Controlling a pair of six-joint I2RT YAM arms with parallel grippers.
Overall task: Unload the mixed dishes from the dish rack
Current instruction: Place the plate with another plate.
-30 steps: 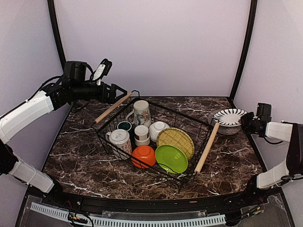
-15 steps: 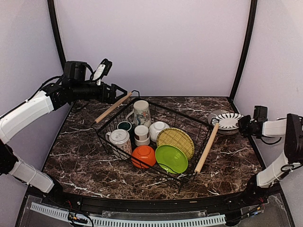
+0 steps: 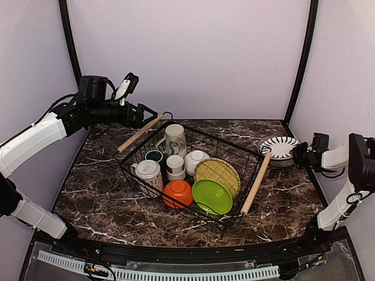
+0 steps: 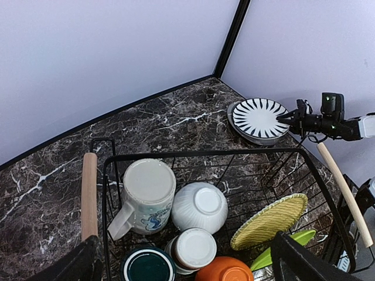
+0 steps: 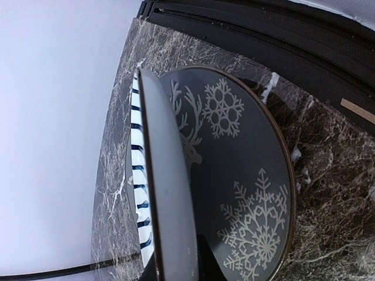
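The black wire dish rack (image 3: pixel 130 170) stands mid-table with wooden handles. It holds a tall patterned mug (image 3: pixel 175 139), a second mug (image 3: pixel 148 174), a dark green cup (image 3: pixel 154 156), a small white cup (image 3: pixel 174 165), a white bowl (image 3: pixel 195 161), an orange bowl (image 3: pixel 178 192), a woven yellow plate (image 3: pixel 217 175) and a lime-green plate (image 3: pixel 212 196). My right gripper (image 3: pixel 299 153) is shut on the rim of the striped plate (image 3: pixel 280 146), which lies low over the grey snowflake plate (image 5: pixel 246 175) at the far right. My left gripper (image 3: pixel 143 114) is open and empty, high over the rack's far-left corner.
The rack's left handle (image 3: pixel 139 133) and right handle (image 3: pixel 256 182) stick out past the wire. A black frame post (image 3: pixel 297 64) rises behind the plates. The marble table's right edge (image 3: pixel 313 181) is near my right arm.
My right gripper has lowered the striped plate down and slightly left toward the grey plate. The left arm and the rack's contents have not moved.
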